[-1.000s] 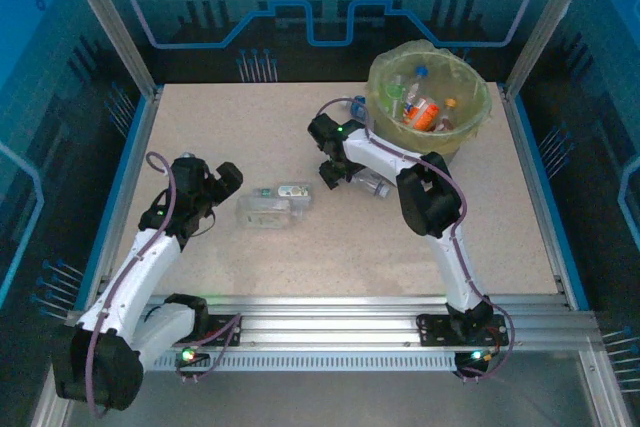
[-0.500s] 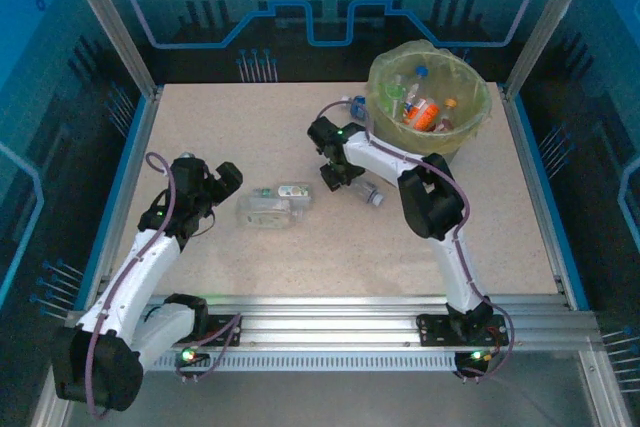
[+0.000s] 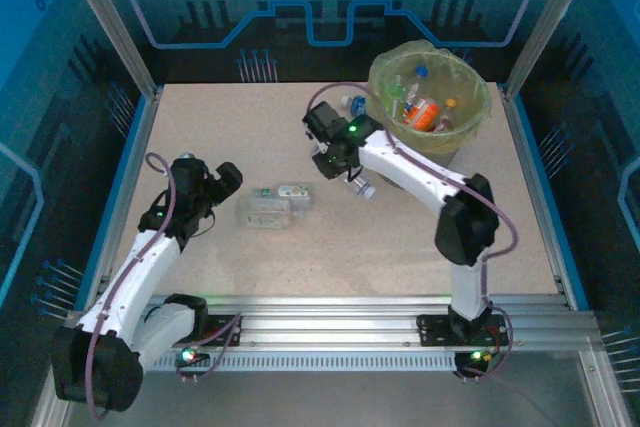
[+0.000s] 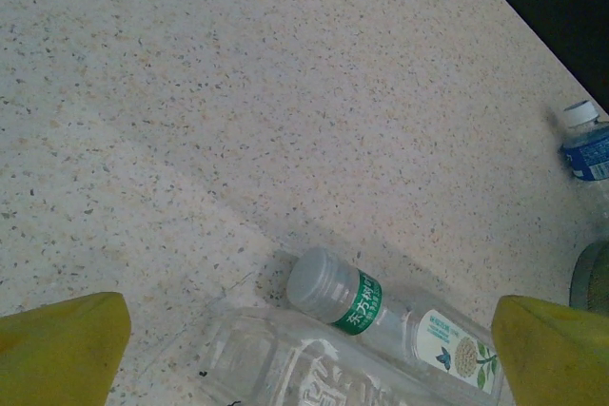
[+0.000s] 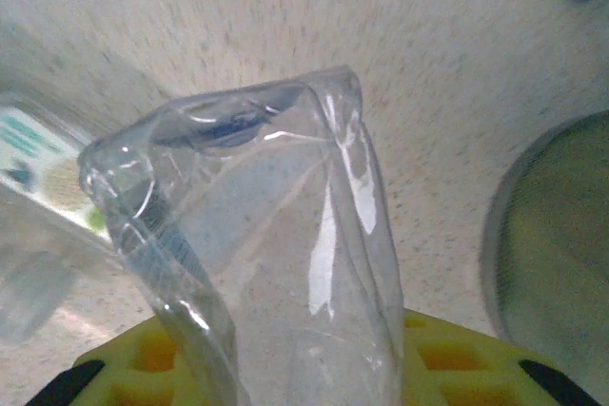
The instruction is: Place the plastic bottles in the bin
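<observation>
— Where is this?
— A speckled beige table (image 3: 250, 137) inside blue-lit walls. The bin (image 3: 478, 119) stands at the upper right of the overhead frame, with several bottles (image 3: 422, 112) inside it.
— And outside it?
— A clear crumpled bottle (image 5: 276, 235) is clamped in the right gripper (image 3: 342, 167), left of the bin; it is possibly lifted, hard to tell. A blue-labelled bottle (image 3: 352, 104) lies by the bin's wall. Centre-left lie two more bottles (image 3: 275, 205), just before the left gripper (image 3: 225, 179), whose jaws are spread wide and hold nothing.
</observation>
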`<state>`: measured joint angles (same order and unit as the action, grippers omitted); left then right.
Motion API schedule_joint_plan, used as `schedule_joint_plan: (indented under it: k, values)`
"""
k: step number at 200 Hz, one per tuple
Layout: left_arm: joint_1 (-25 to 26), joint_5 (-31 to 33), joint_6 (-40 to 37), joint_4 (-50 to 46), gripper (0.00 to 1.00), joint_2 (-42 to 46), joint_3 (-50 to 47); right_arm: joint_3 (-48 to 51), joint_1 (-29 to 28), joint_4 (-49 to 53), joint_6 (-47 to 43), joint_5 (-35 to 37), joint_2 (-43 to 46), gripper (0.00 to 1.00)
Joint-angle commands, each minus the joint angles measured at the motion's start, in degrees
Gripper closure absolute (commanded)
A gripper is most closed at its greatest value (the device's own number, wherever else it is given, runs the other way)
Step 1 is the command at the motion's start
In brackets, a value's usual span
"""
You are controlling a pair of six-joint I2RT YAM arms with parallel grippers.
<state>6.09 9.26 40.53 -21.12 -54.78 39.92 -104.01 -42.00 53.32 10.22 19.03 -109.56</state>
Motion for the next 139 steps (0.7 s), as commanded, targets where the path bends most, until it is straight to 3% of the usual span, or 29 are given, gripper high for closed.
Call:
schedule_joint_plan:
  k: [1, 62, 107, 139]
  values:
    - [-0.73, 0.83, -0.32, 0.60, 0.01, 0.73, -0.71, -3.57, -0.12, 1.42, -1.70, -0.28, 6.38, 0.77]
    - [-0.73, 0.28, -0.69, 1.70, 0.01, 0.56, -1.16, -12.07, 3.32, -3.97, -7.76, 4.06, 14.08, 0.80]
    - [-0.73, 0.34, -1.55, 1.49, 0.01, 0.90, -0.90, -16.61, 12.43, -10.51, -9.97, 4.69, 12.45, 0.85]
    - [-0.73, 0.41, -1.90, 1.16, 0.01, 1.21, -0.90, -16.40, 16.43, -17.02, -13.82, 10.80, 9.54, 0.86]
